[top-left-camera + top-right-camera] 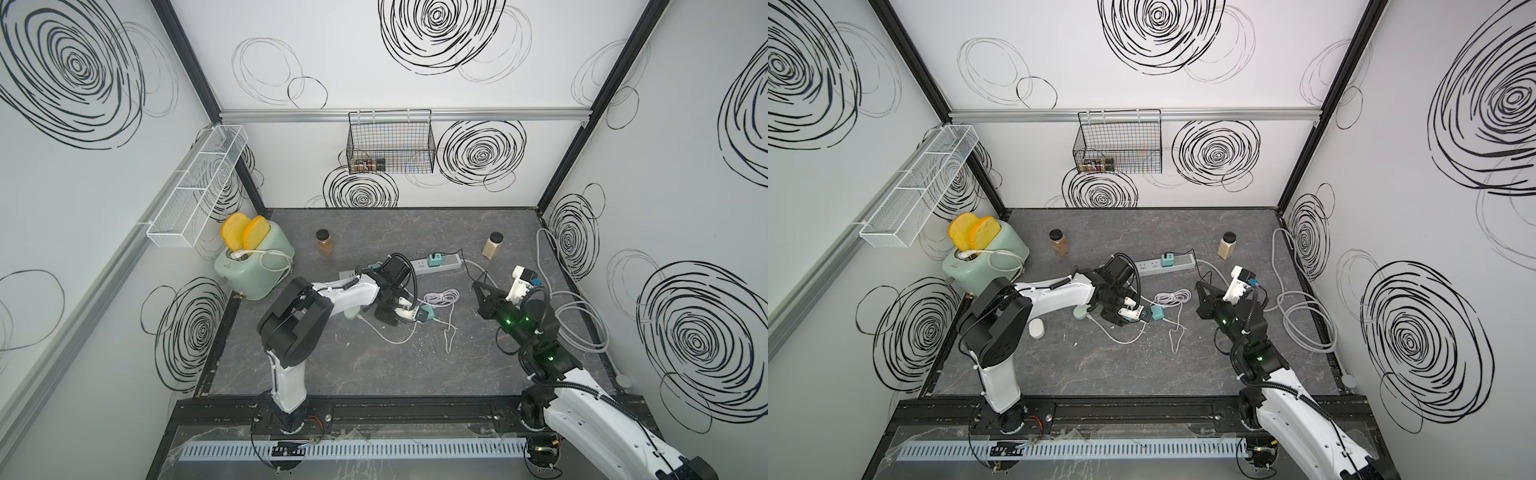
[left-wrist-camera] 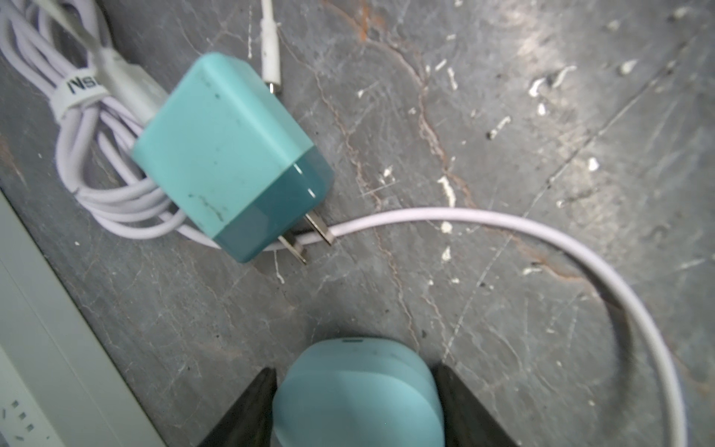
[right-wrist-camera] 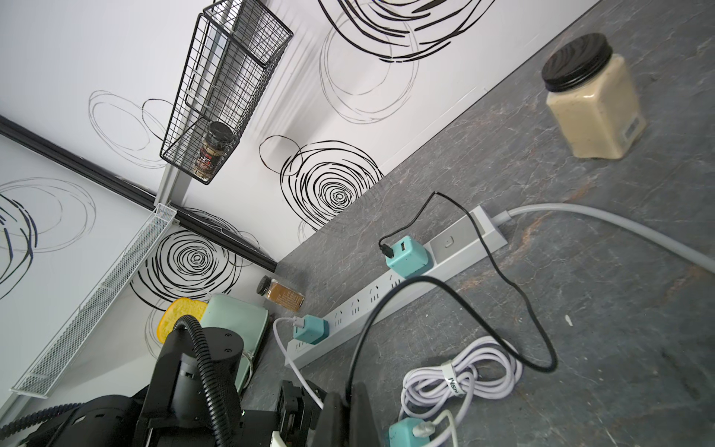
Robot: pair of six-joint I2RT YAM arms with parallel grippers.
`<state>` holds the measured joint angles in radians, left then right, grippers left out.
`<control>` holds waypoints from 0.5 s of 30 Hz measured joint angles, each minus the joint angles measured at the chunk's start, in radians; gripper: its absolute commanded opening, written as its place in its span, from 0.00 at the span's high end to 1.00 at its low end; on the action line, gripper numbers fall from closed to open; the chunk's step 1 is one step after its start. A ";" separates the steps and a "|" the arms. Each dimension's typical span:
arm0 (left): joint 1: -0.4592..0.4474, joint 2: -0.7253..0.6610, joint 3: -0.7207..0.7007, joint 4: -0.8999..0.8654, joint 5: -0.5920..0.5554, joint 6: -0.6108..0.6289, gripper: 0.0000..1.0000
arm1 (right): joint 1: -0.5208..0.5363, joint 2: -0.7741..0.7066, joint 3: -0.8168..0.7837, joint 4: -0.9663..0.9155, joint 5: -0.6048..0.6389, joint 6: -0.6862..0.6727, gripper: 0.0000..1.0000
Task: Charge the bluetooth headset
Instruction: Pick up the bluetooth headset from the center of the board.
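Note:
The bluetooth headset's rounded pale-teal case (image 2: 356,394) is in my left gripper. My left gripper (image 2: 358,391) has a black finger against each side of it. A loose teal charger (image 2: 228,158) with bare prongs lies just beyond, beside a coiled lilac cable (image 2: 89,154). A white cable (image 2: 580,251) curves from under the charger round toward the case. My right gripper (image 3: 348,389) is shut on a thin black cable (image 3: 514,294) that runs from a teal charger (image 3: 406,257) plugged into the power strip (image 3: 371,305).
A mint toaster (image 1: 253,266) holding toast stands at the back left. Two spice jars (image 1: 324,243) (image 1: 493,245) stand behind the power strip (image 1: 449,262). A thick grey cable (image 1: 582,324) coils at the right wall. A small white cylinder (image 1: 1037,328) sits by the left arm.

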<state>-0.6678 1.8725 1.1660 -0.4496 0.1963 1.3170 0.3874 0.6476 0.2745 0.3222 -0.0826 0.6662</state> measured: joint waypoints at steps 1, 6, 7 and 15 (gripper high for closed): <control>0.000 0.000 0.001 0.000 0.001 -0.001 0.54 | 0.000 0.000 0.000 0.000 0.000 0.000 0.96; 0.021 -0.031 -0.020 0.023 0.076 -0.081 0.59 | -0.001 -0.015 0.000 0.001 -0.019 0.000 0.95; 0.030 -0.061 -0.046 0.047 0.095 -0.111 0.58 | -0.001 -0.019 0.000 0.003 -0.028 0.000 0.95; 0.085 -0.616 -0.428 0.401 0.283 -0.564 0.58 | 0.023 -0.022 0.003 0.059 -0.117 0.011 0.94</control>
<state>-0.5823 1.2560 0.7380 -0.0483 0.4797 0.7528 0.4099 0.6254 0.2775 0.3809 -0.1997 0.6773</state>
